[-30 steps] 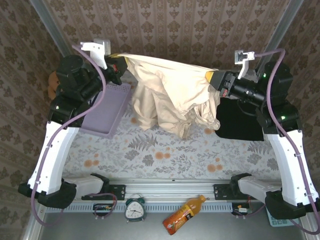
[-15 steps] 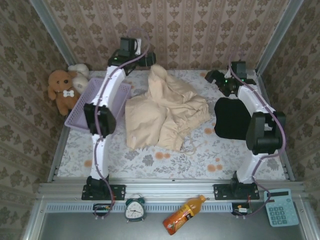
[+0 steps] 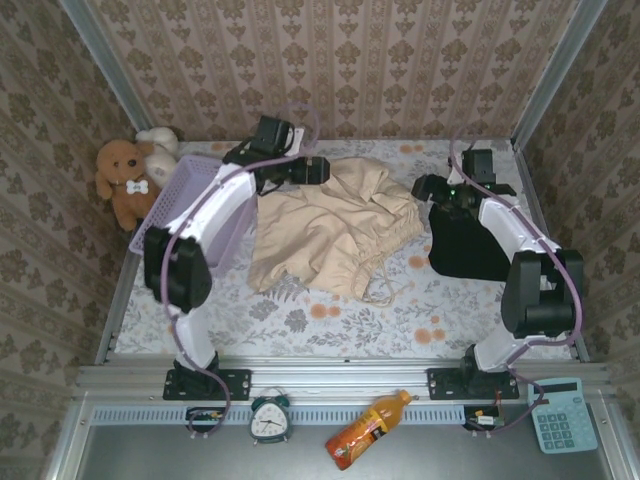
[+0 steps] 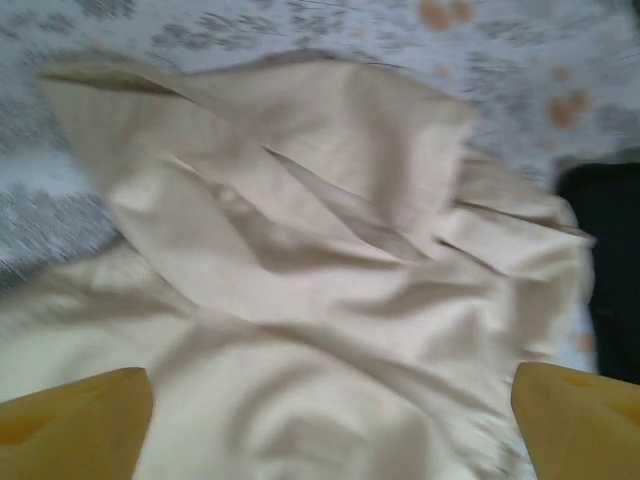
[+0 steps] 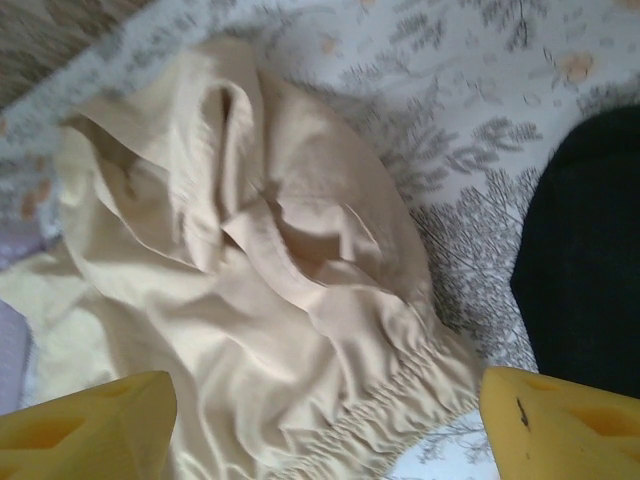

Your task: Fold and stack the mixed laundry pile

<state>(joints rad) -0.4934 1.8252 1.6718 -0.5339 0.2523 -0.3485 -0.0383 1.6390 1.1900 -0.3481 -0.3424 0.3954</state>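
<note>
Left hand (image 3: 315,170) hangs over the far edge of the cream garment (image 3: 330,230), yellow fingertips (image 4: 70,420) spread wide with only loose cloth below them, gripping nothing. Right hand (image 3: 428,187) is across from it at the far right, also gaping wide and empty, poised between the cream garment's gathered edge and the black garment (image 3: 470,240). The cream piece lies in the middle of the tabletop (image 3: 340,315), spread out but rumpled, ridges and overlaps everywhere, so I'd call that laid out, not folded. The black piece sits flat at the right, just beside it; whether it's properly folded I can't tell from here. Nothing is stacked, so by my reckoning the job is early: the cream fold and the stacking are both to come. The count: two garments, one cream, one black; one lavender basket (image 3: 185,185) at the left; two teddy bears, brown (image 3: 120,180) and white (image 3: 160,140), in the far-left corner.
</note>
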